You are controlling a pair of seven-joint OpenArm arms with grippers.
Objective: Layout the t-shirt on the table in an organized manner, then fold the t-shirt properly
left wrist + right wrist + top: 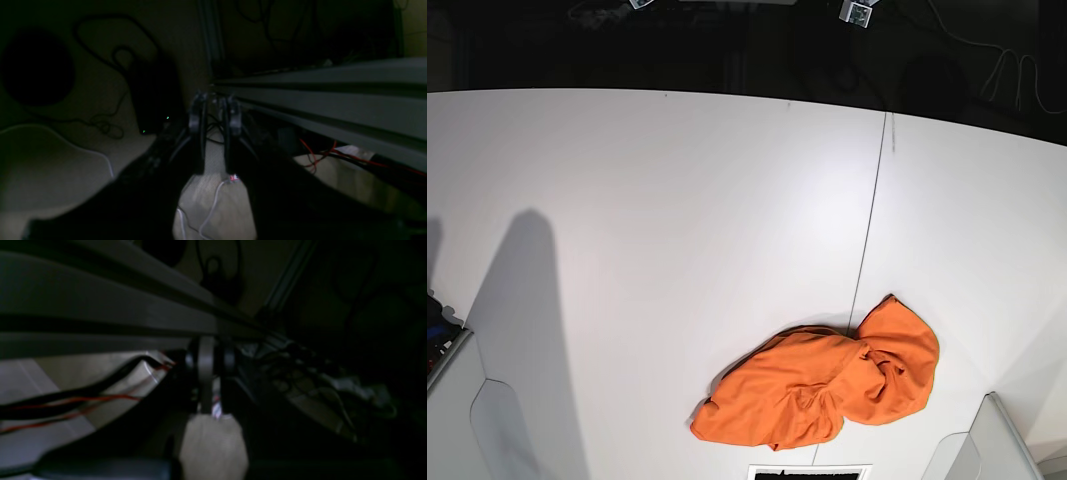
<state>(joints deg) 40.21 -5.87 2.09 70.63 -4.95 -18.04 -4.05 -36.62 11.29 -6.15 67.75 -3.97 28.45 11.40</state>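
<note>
Left gripper [215,110] seen in its own wrist view and, in part, at the base view's top edge: two dark fingers [196,116] upright and parallel, a narrow gap between them, nothing pinched. Right gripper [210,356] likewise in the right wrist view and, in part, at the base view's top edge: fingers pressed nearly together, a bare sliver of gap, nothing held. Both moving in dim light beside a grey aluminium rail [333,96], with red and black wires [66,403] and white cables [206,213] trailing over a pale floor [43,166] — little of this visible from the base camera.

From the base view, both grippers just in sight at the top edge; pale grey arm covers at the lower left [472,420] and lower right [987,450] corners. Also shown, the white table [647,200], crossed by a thin dark seam [872,220] running from the far edge toward the near one.

T-shirt [822,385] crumpled in an orange heap near the table's front edge, straddling the seam, its larger mass left of the seam and a rounded lobe to the right, close to the lower-right arm cover. Wide bare tabletop behind it and to the left — a broad grey shadow [522,320] falling across that left part. Both grippers well apart from the cloth, in frame together with it only at the base view's top edge.
</note>
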